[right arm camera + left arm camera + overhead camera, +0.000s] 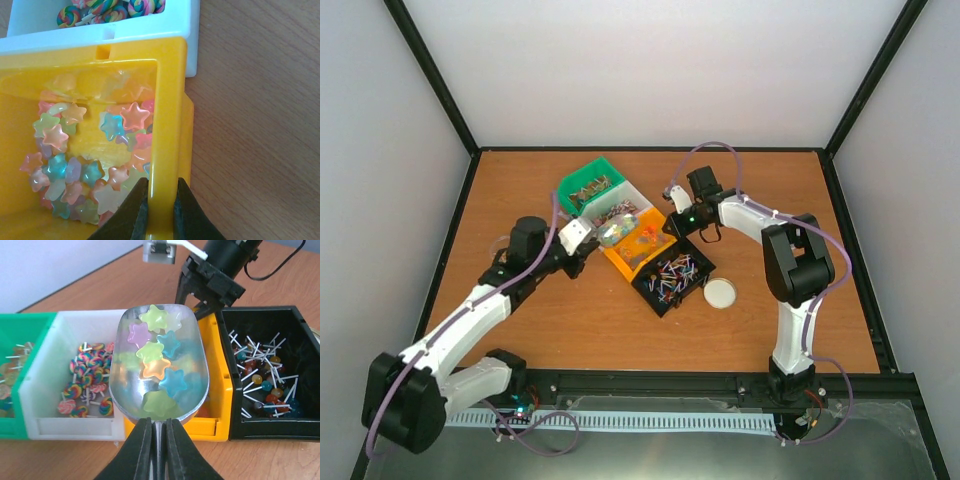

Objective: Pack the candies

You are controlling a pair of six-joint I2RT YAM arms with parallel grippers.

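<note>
Holding the scoop (126, 390) level looks wise: left gripper (159, 426) pinches its handle, candies (155, 368) heaped; right gripper (161, 189) clamps the yellow bin (170, 100).

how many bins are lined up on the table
4, left to right in the left wrist view: green bin, white bin, yellow bin partly behind the scoop, black bin. None looks hidden.

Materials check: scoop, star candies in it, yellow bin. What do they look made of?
Scoop: looks like polished metal, silvery, mirroring the candies' colours. Star candies: translucent and glossy, gummy or hard jelly-like; cannot tell which. Yellow bin: likely moulded plastic, uniform colour, smooth with soft sheen.
</note>
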